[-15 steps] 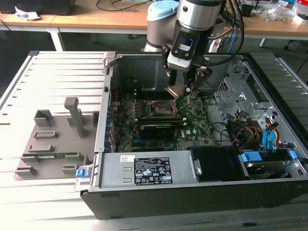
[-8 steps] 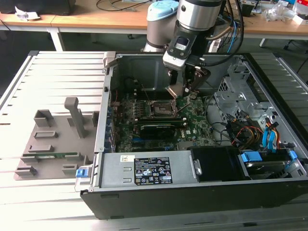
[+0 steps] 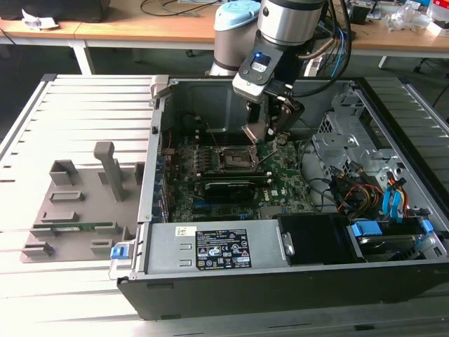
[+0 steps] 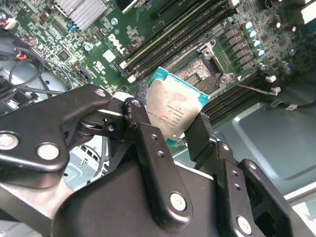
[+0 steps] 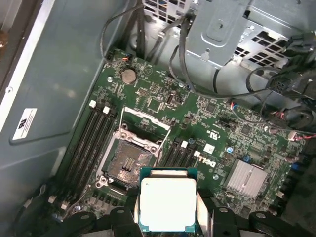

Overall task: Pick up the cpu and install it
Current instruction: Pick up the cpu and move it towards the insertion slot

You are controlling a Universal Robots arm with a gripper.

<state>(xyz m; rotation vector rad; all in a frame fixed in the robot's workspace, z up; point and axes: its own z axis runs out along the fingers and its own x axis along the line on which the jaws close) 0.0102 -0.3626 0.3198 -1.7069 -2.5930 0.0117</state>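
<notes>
The open computer case (image 3: 210,291) lies on the slatted counter (image 3: 77,105); its motherboard (image 5: 212,118) faces up; the claw (image 4: 170,116) hangs above the board, clamped on the cpu (image 5: 167,205) by two opposite edges; the socket (image 5: 129,165) stands open below, off to one side of the chip; seating it well likely needs a level chip, squared to the frame, no sliding across the pins.

Arm (image 3: 282,24) drops near-vertical over the socket (image 3: 235,159). Gripper (image 3: 264,135) hangs just above the socket, slightly to the exterior view's right of it. Fingers (image 4: 142,101) clamp opposite edges of the cpu (image 5: 167,203), clear of the socket.
</notes>
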